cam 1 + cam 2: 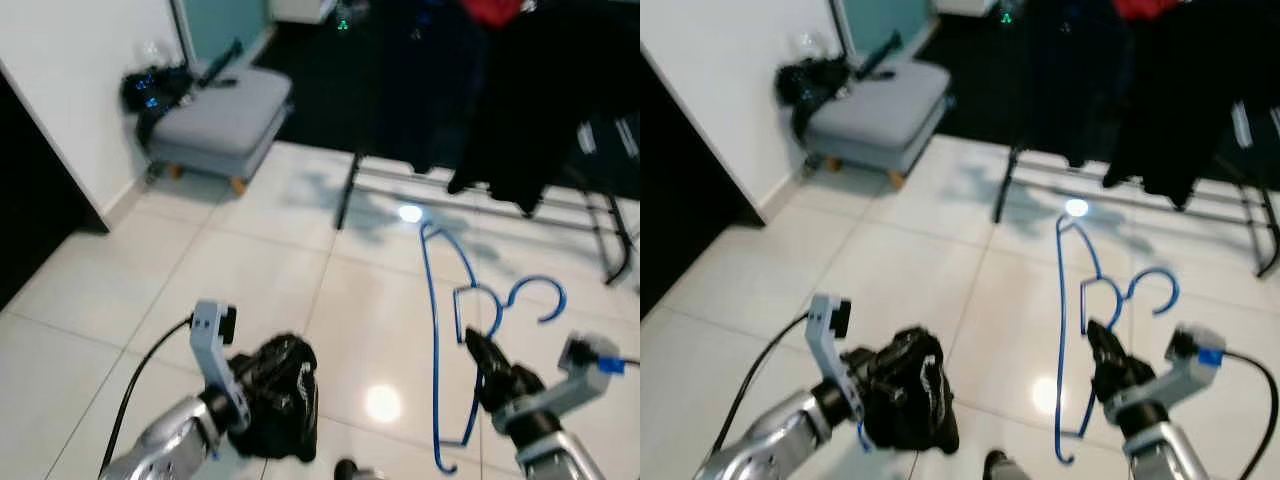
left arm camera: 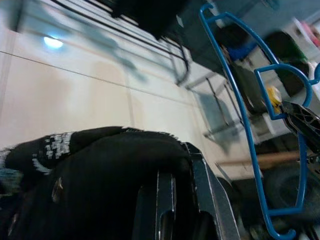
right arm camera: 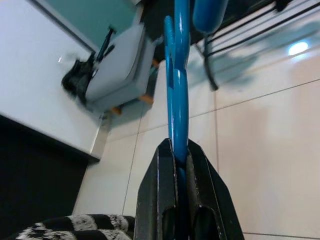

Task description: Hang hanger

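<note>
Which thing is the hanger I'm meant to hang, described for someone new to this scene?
Start at the black clothes rack across the pale tiled floor, hung with dark garments. Nearer the robot, the right hand is shut on the blue hanger, a thin wire-like frame with a curled hook. It is the one bright blue outline here, unlike the black cloth bundle in the left hand.

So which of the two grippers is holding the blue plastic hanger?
The right gripper, clamped on the blue plastic hanger; the left gripper holds black cloth.

No readable text, label, brand, number or sign appears on anything in view
</note>
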Controlling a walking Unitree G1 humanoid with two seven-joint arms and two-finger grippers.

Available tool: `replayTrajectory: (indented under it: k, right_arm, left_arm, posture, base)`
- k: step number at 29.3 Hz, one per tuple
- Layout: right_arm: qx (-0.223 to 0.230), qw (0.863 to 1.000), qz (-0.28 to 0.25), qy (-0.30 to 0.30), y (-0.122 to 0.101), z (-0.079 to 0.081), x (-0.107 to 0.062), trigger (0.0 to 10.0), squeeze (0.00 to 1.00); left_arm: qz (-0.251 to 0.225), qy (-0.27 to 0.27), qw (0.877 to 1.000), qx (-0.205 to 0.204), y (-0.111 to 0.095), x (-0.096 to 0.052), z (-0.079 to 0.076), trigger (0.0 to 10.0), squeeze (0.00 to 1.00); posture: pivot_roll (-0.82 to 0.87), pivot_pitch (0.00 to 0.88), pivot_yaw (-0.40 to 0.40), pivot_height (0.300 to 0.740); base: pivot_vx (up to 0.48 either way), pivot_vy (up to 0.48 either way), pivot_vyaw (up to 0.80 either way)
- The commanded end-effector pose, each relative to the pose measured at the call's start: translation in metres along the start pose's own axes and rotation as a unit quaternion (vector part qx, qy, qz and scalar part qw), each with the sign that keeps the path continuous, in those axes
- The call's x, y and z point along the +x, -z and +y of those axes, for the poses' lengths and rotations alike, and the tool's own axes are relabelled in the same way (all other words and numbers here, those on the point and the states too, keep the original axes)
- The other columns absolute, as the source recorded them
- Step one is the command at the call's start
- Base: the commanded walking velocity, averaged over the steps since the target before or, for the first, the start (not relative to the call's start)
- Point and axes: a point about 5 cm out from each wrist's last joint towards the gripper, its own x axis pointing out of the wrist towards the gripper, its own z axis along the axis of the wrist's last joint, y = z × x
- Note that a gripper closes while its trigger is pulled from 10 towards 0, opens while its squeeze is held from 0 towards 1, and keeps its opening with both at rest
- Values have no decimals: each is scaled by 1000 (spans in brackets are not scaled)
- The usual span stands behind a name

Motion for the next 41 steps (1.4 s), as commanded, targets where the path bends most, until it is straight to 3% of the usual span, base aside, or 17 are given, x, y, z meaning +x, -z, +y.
replayTrajectory:
  k: [1, 19, 21, 23, 25, 27, 28, 29, 31, 32, 33, 34, 35, 36, 38, 40, 41]
  right_arm:
    - [9, 1000, 8, 9, 4, -3, -3, 10000, 0]
    - [11, 1000, 6, 8, 4, -4, -2, 10000, 0]
    - [9, 1000, 9, 7, 5, -4, -2, 10000, 0]
    - [3, 1000, 17, 4, 7, -3, -2, 10000, 0]
    - [0, 1000, 19, 3, 8, -3, -2, 10000, 0]
    - [-5, 1000, 26, -2, 9, -2, -2, 10000, 0]
    - [-5, 1000, 26, -2, 9, -2, -2, 10000, 0]
    - [-8, 1000, 28, -4, 10, -2, -1, 10000, 0]
    - [-11, 999, 32, -7, 11, -1, -1, 10000, 0]
    - [-11, 999, 33, -8, 12, -1, 0, 10000, 0]
    - [-11, 999, 33, -8, 12, -1, 0, 10000, 0]
    - [-10, 999, 34, -8, 13, -1, 0, 10000, 0]
    - [-8, 999, 35, -11, 14, -1, 2, 10000, 0]
    - [-7, 999, 35, -13, 14, -1, 2, 10000, 0]
    - [-7, 999, 35, -13, 14, -1, 2, 10000, 0]
    - [-5, 999, 37, -15, 15, 0, 3, 10000, 0]
    - [-5, 999, 37, -15, 15, 0, 3, 10000, 0]
  left_arm:
    - [2, 1, 1000, -7, 3, -2, 0, 10000, 0]
    - [13, 5, 1000, -6, 3, 0, 1, 10000, 0]
    - [26, 0, 1000, 9, 3, 1, 2, 10000, 0]
    - [18, -14, 994, 110, -15, 14, 9, 10000, 0]
    - [6, -21, 988, 153, -26, 21, 11, 10000, 0]
    - [-20, 9, 956, 293, -54, 37, 5, 10000, 0]
    - [-20, 9, 956, 293, -54, 37, 5, 10000, 0]
    - [-24, 28, 938, 345, -60, 41, 0, 10000, 0]
    - [-9, 93, 889, 448, -69, 48, -12, 10000, 0]
    - [15, 137, 848, 511, -69, 49, -17, 10000, 0]
    - [15, 137, 848, 511, -69, 49, -17, 10000, 0]
    - [27, 152, 829, 537, -69, 49, -18, 10000, 0]
    - [60, 183, 773, 605, -68, 47, -14, 10000, 0]
    - [57, 182, 754, 629, -73, 49, -11, 10000, 0]
    - [57, 182, 754, 629, -73, 49, -11, 10000, 0]
    - [50, 180, 727, 661, -83, 53, -8, 10000, 0]
    - [50, 180, 727, 661, -83, 53, -8, 10000, 0]
  posture:
    - [-26, 218, 21, 740]
    - [-39, 211, 24, 740]
    - [-55, 204, 34, 740]
    - [-69, 191, 42, 740]
    - [-69, 191, 42, 740]
    - [-86, 179, 54, 740]
    - [-86, 179, 54, 740]
    - [-86, 179, 54, 740]
    - [-93, 169, 59, 740]
    - [-93, 164, 63, 740]
    - [-93, 164, 63, 740]
    - [-93, 164, 63, 740]
    - [-90, 157, 68, 740]
    - [-91, 156, 71, 740]
    - [-91, 156, 71, 740]
    - [-92, 150, 72, 740]
    - [-92, 150, 72, 740]
  base:
    - [0, 0, -800]
    - [0, 0, -249]
    - [0, 0, 0]
    - [0, 0, 0]
    - [0, 0, 0]
    - [0, 0, 0]
    - [0, 0, 0]
    - [0, 0, 0]
    - [0, 0, 0]
    - [0, 0, 0]
    - [0, 0, 0]
    - [0, 0, 0]
    - [0, 0, 0]
    - [0, 0, 0]
    - [0, 0, 0]
    - [0, 0, 0]
    - [0, 0, 0]
